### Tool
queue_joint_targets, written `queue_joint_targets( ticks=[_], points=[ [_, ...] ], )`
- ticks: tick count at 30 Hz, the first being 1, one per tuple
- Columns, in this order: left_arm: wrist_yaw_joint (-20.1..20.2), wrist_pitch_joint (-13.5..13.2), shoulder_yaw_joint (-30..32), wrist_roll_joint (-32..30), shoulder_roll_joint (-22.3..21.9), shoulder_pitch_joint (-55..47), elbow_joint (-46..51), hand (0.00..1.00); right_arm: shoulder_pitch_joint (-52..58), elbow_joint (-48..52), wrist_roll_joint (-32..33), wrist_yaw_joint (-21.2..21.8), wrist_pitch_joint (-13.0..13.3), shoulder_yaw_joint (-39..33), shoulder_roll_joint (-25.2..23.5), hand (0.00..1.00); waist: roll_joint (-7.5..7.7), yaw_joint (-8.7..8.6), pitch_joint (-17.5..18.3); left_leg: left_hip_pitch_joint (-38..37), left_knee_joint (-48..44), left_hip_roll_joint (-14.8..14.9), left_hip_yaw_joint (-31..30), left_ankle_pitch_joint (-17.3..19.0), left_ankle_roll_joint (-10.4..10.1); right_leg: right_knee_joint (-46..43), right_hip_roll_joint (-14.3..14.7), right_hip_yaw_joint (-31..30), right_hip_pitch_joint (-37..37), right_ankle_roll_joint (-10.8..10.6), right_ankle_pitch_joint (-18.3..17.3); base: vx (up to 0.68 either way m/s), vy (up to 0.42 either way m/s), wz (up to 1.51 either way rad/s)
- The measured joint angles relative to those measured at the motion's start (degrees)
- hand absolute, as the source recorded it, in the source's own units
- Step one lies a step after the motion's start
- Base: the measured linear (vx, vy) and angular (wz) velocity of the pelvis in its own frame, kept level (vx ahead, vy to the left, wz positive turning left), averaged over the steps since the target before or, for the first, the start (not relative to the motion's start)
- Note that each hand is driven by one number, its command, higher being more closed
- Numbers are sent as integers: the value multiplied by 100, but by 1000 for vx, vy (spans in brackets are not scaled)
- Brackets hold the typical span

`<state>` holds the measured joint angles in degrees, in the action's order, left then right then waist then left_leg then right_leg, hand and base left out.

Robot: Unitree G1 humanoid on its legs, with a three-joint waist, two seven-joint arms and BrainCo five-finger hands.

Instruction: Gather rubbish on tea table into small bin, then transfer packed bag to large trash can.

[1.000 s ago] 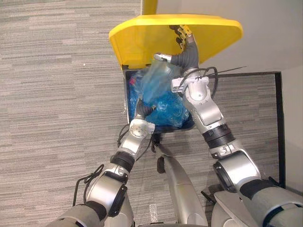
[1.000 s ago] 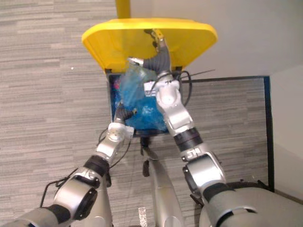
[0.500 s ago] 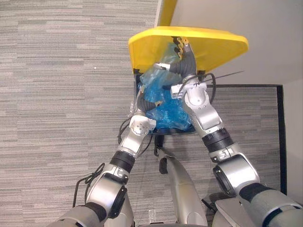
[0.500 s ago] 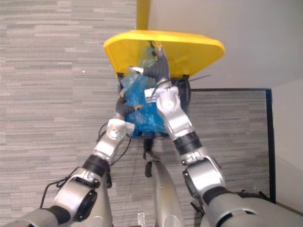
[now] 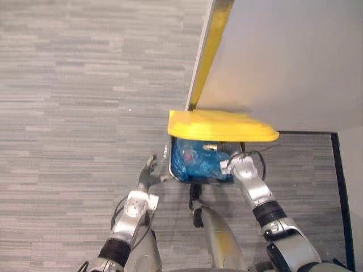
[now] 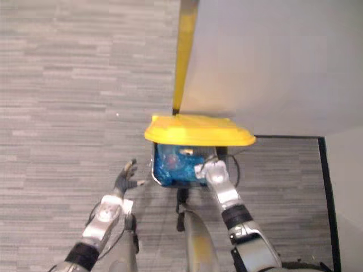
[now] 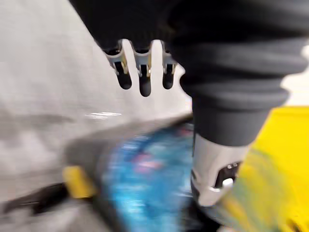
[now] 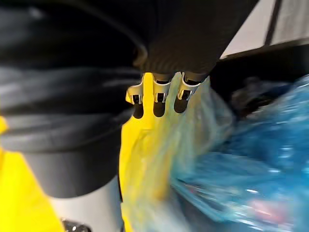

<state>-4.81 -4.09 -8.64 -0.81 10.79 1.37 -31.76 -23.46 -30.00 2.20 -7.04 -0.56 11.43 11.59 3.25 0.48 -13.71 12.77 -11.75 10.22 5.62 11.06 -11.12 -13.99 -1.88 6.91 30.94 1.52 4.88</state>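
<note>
The blue bag (image 5: pixel 198 161) lies in the large trash can (image 5: pixel 172 171) under its yellow lid (image 5: pixel 221 124); the left hand (image 5: pixel 148 173) hangs spread, empty, just left; the right hand (image 8: pixel 155 99), fingers straight, sits beneath the lid; final step seems nearly done; next, free that hand.

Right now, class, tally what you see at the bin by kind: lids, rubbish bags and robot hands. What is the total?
yellow lid: 1
blue rubbish bag: 1
robot hands: 2, the left hand and the right hand
Total: 4
</note>
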Motion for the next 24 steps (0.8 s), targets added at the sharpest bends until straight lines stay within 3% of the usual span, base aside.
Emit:
queue_joint_targets(
  ticks=[6,11,13,15,16,18,20,22,23,24],
  points=[
    [158,125,769,-76,-82,-308,-1666,0,243,-329,-18,178,5,5,-14,0,-45,-10,197,-555,325,-135,1,-72,42,-82,2,-118,-226,-90,-61,29,14,-15],
    [170,192,931,-130,-235,-310,-2060,0,724,-536,-237,199,65,-7,-12,0,14,-76,147,-1293,251,-375,24,69,208,-430,-141,-320,-747,-303,-237,-35,72,-15],
    [168,195,950,-138,-243,-272,-2143,0,1249,-652,-379,200,144,-21,-17,0,74,-139,144,-1262,-248,-540,85,276,364,-301,-253,-461,-933,-530,-172,-189,122,-19],
    [166,195,979,-142,-271,-270,-2182,0,1557,-716,-453,206,157,-49,-5,0,-15,-142,156,-1052,-516,-446,180,313,483,17,-270,-485,-1033,-982,-183,-203,121,-40],
    [155,197,994,-142,-288,-271,-2208,0,1671,-888,-460,217,170,-66,-76,0,-121,-129,70,-993,-542,-374,333,306,524,-841,-331,-419,-733,-673,-457,-227,66,-44],
    [135,241,994,-144,-249,-269,-2351,0,1961,-1497,-584,238,164,-336,-283,0,-121,-184,91,-1004,-460,-321,377,181,547,-2629,-416,-346,-575,-365,-977,-206,50,-21],
    [109,258,1007,-133,-301,-329,-2338,0,2258,-1912,-735,230,149,-693,-432,0,-87,-176,173,-1097,-283,-255,427,40,493,-3176,-573,-244,-904,-374,-1256,-57,-66,-18],
    [104,279,1046,-132,-321,-342,-2353,0,2433,-2153,-795,201,149,-1037,-557,0,35,-118,320,-1082,-126,-246,552,-106,402,-2769,-667,-221,-1188,-574,-1494,-69,-133,-44],
    [103,333,1164,-130,-456,-324,-2437,0,2433,-2349,-843,152,161,-1225,-511,0,-94,-135,434,-1101,290,-225,627,-330,357,-2095,-430,-201,-1356,-587,-1493,-86,-108,-45],
    [93,326,1168,-130,-623,-309,-2462,0,2505,-2553,-842,95,146,-1418,-481,0,-166,-152,620,-1082,641,-215,605,-481,467,-1124,-261,-286,-1652,-578,-1498,-66,-96,-46]
  ],
)
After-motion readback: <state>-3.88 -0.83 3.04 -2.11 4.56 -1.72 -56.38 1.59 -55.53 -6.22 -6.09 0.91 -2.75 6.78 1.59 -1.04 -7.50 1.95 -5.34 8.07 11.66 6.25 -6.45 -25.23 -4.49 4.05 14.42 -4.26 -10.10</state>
